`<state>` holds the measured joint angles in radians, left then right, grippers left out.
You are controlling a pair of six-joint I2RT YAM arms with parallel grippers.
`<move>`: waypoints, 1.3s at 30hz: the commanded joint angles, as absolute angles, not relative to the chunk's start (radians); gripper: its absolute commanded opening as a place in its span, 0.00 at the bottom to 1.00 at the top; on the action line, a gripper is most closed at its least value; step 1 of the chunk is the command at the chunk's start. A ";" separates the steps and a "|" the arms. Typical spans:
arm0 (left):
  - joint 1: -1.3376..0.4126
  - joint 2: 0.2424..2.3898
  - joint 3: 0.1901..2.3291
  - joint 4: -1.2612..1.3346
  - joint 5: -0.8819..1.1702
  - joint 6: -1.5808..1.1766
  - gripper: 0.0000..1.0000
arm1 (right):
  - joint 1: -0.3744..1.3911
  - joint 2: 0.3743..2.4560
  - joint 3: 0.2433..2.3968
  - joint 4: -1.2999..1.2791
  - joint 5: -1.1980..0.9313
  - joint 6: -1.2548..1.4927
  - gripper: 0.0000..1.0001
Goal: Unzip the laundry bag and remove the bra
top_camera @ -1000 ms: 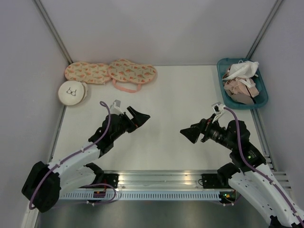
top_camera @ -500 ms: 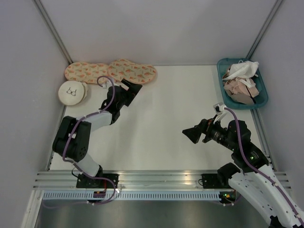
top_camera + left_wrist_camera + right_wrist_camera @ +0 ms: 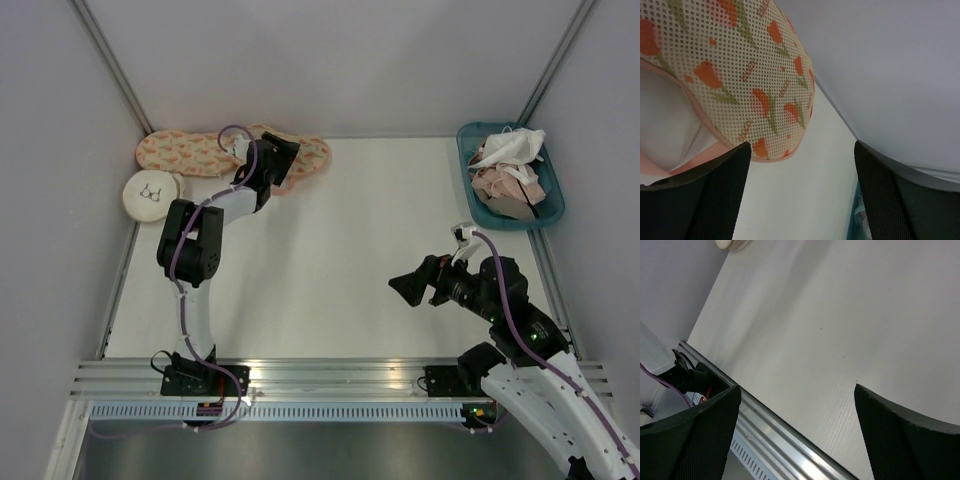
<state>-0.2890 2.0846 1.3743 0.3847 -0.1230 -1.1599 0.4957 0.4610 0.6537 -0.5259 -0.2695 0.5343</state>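
The peanut-shaped, tulip-printed cream mesh laundry bag (image 3: pixel 310 152) lies near the far-left corner of the white table (image 3: pixel 340 250); no bra shows. The left gripper (image 3: pixel 283 158), fingers apart, hovers over the bag. It should locate the zipper pull before closing. The right gripper (image 3: pixel 405 288), also apart, hangs over the table, right of its middle.

- Top external: set high behind the arm bases, looking down over the whole table (image 3: pixel 350 260).
- Left wrist: very close to the laundry bag (image 3: pixel 740 75), facing across toward what may be the teal basket (image 3: pixel 859 215). The overhead view shows both too.
- Right wrist: angled down over the table toward the near rail (image 3: pixel 785 440).
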 commanded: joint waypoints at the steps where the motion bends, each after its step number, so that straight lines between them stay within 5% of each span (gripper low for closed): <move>1: -0.287 2.131 1.538 0.131 -0.210 -1.239 0.87 | 0.500 0.474 0.676 -0.546 -0.233 0.523 0.98; 16: -0.308 2.120 1.362 0.118 -0.206 -1.377 0.86 | 0.500 0.586 0.630 -0.482 -0.241 0.485 0.98; 25: -0.296 2.276 1.555 0.241 -0.186 -1.345 0.82 | 0.500 0.563 0.627 -0.495 -0.222 0.512 0.98; 29: -0.281 2.350 1.614 0.324 -0.123 -1.344 0.59 | 0.500 0.555 0.627 -0.506 -0.218 0.515 0.98; 30: -0.278 2.377 1.640 0.328 -0.088 -1.342 0.45 | 0.500 0.552 0.627 -0.508 -0.218 0.517 0.98; 33: -0.270 2.405 1.641 0.408 0.023 -1.342 0.22 | 0.500 0.548 0.627 -0.515 -0.210 0.515 0.98; 39: -0.258 2.439 1.601 0.627 0.407 -1.347 0.04 | 0.499 0.535 0.646 -0.523 -0.173 0.502 0.98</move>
<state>-0.2584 2.4199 1.6020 0.4118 0.1280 -1.3460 0.4957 0.5465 0.6289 -0.5186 -0.2100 0.5041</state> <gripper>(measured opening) 0.134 0.979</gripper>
